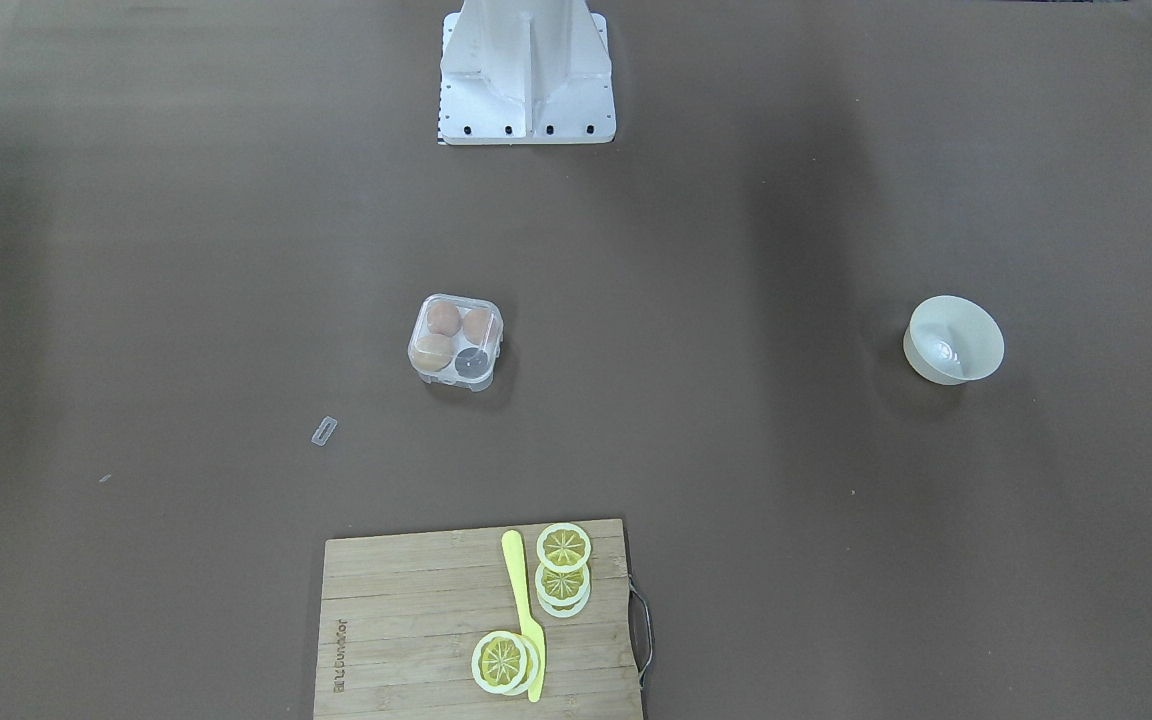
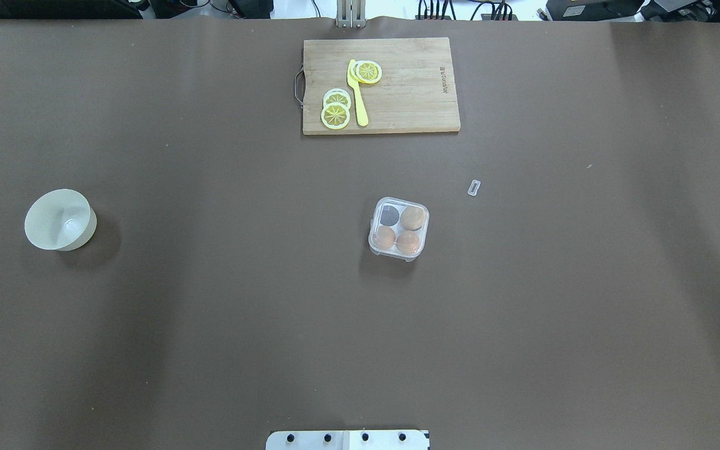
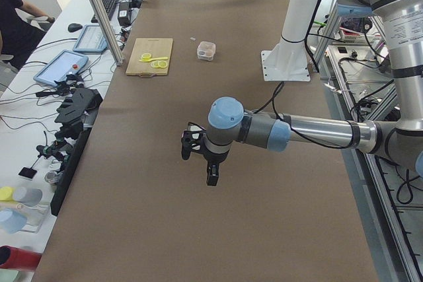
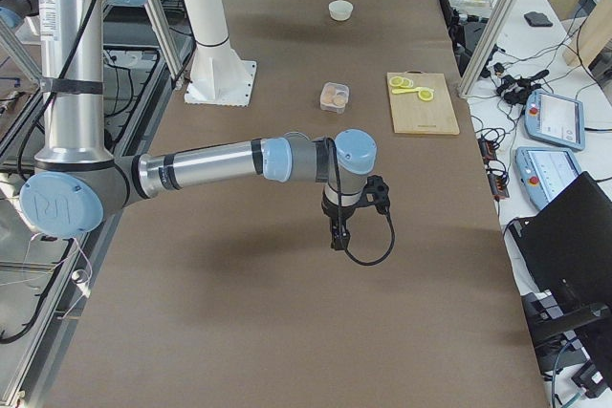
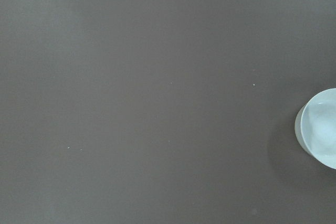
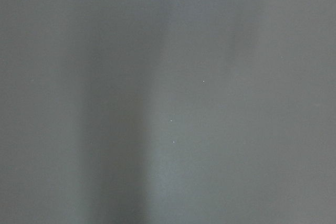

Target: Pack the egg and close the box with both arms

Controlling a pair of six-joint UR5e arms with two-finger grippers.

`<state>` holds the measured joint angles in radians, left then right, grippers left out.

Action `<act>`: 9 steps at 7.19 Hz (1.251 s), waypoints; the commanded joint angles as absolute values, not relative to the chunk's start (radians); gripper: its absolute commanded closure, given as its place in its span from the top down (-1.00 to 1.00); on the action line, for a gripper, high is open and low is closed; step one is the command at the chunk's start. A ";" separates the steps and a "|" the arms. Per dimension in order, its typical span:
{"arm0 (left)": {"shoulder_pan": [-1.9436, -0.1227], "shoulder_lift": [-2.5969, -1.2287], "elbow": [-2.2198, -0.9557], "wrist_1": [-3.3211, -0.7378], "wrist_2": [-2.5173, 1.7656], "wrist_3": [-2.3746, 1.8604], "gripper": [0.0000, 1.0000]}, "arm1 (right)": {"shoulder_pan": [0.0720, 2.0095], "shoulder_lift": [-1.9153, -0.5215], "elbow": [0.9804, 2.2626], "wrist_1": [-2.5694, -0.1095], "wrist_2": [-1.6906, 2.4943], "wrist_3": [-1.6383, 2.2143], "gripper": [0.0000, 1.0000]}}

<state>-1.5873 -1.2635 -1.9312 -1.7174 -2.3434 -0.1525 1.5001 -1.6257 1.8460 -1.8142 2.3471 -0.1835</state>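
The box [image 2: 399, 228] stands in the middle of the table, also seen as the box [image 1: 456, 341]. Its clear lid seems to lie down over it. Three cells hold eggs: two reddish-brown eggs [image 2: 385, 237] [image 2: 408, 242] and a paler tan egg [image 2: 412, 217]. I cannot tell which brown one is the task's egg. The fourth cell [image 2: 389, 216] looks dark. My left gripper [image 3: 212, 177] hangs over bare table far from the box, as does my right gripper [image 4: 337, 236]. Both show only in the side views, so I cannot tell whether they are open or shut.
An off-white bowl [image 2: 60, 220] sits far out on my left side; its rim [image 5: 317, 135] shows in the left wrist view. A wooden cutting board [image 2: 410, 87] with lemon slices [image 2: 335, 115] and a yellow knife [image 2: 357, 94] lies at the far edge. A small clear tab [image 2: 474, 187] lies loose near the box.
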 commanded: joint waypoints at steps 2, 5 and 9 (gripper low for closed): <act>-1.652 -1.336 -1.777 -1.729 -2.411 -0.089 0.95 | 1.532 -1.641 1.835 -1.825 2.399 -0.183 0.99; -1.651 -1.374 -1.767 -1.735 -2.407 -0.100 0.95 | 1.551 -1.629 1.809 -1.824 2.399 -0.169 1.00; -1.649 -1.381 -1.763 -1.822 -2.344 -0.092 0.95 | 1.560 -1.623 1.813 -1.822 2.399 -0.152 1.00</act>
